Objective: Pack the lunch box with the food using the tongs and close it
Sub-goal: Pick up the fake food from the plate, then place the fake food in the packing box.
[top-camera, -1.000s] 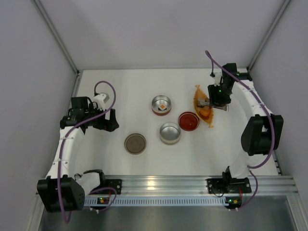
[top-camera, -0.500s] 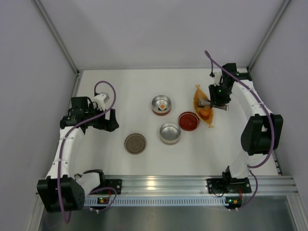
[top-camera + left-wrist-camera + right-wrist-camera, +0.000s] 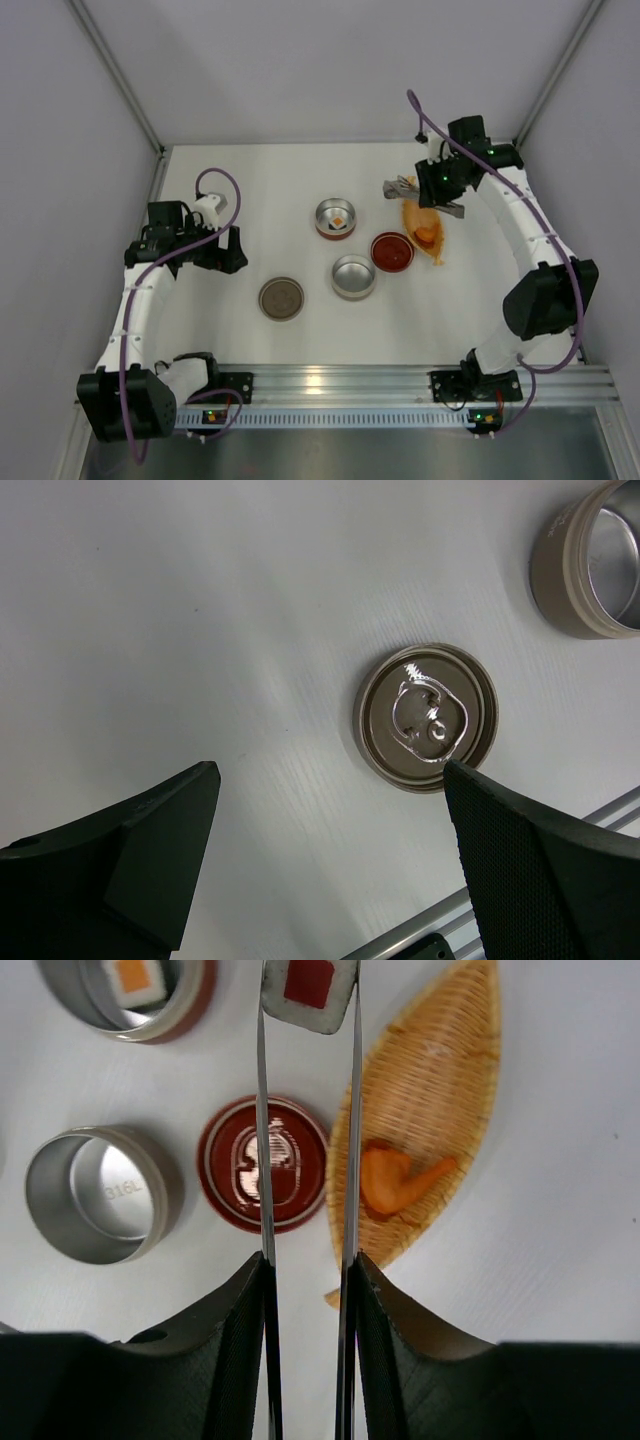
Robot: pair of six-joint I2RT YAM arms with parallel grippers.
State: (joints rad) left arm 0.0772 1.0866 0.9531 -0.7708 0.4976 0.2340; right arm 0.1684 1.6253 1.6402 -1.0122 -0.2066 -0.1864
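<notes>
a robotics test cell in a lab. plain grey wall panels point(image 3: 330, 60) enclose a white table point(image 3: 290, 180) on three sides. an aluminium rail point(image 3: 340, 385) along the near edge carries two cabled robot arms point(image 3: 135, 300).

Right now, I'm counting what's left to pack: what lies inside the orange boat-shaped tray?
One orange food piece lies in the tray. The tongs cover a thin strip of its rim beside the red lid.

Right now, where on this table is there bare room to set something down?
Free: the far-left table, from the back wall to the food tin; the near strip between brown lid, empty tin and rail. Crowded: both tins, red lid and wicker boat tray sit close together mid-right.
</notes>
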